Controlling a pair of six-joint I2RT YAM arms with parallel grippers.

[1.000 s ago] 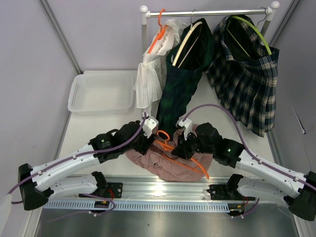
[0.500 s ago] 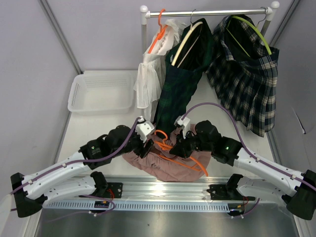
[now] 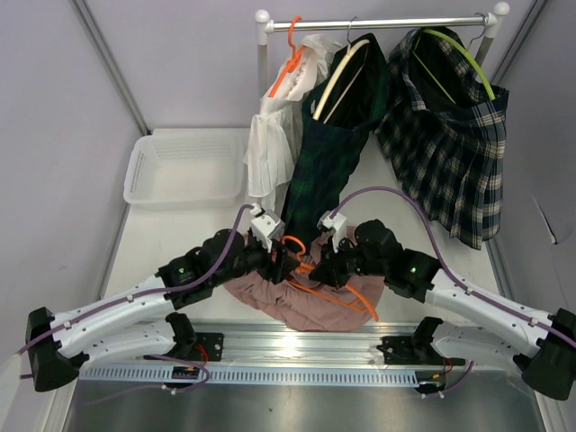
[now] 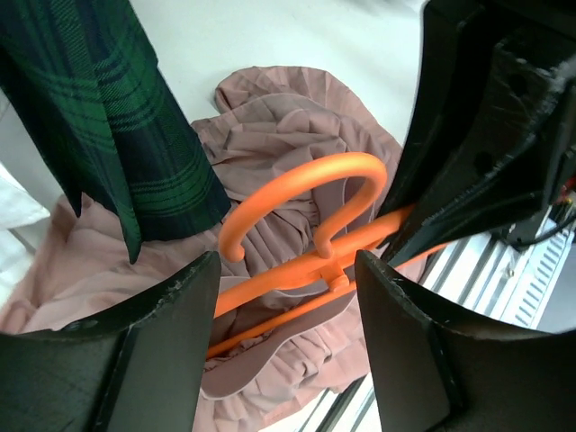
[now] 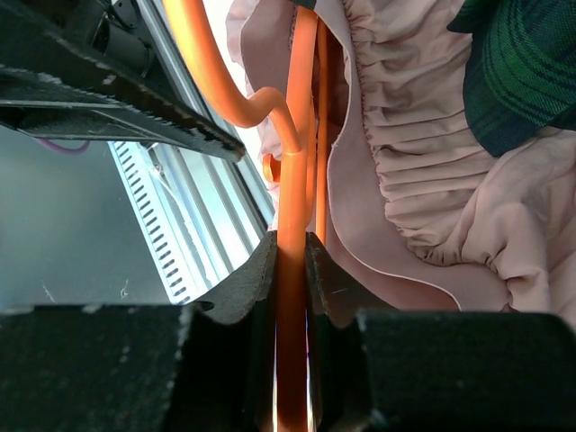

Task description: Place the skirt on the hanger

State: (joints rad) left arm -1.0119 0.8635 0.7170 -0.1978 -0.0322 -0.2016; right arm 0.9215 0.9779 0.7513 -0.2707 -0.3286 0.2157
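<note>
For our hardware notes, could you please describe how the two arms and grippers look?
The left arm and right arm have white shells, black joints and a purple cable each. The left gripper and right gripper have blunt black fingers.

white basket (image 3: 184,168): back-left on table (image 3: 171,236) | rail (image 3: 378,22): white garment (image 3: 268,148), green tartan skirt (image 3: 335,153), navy checked skirt (image 3: 450,157) hanging

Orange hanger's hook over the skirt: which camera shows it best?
Left wrist: the hook shows whole against the pink skirt, framed by the open left gripper. Right wrist shows mostly the hanger bar clamped in the right gripper, with only part of the hook. Top external shows it only small.
</note>
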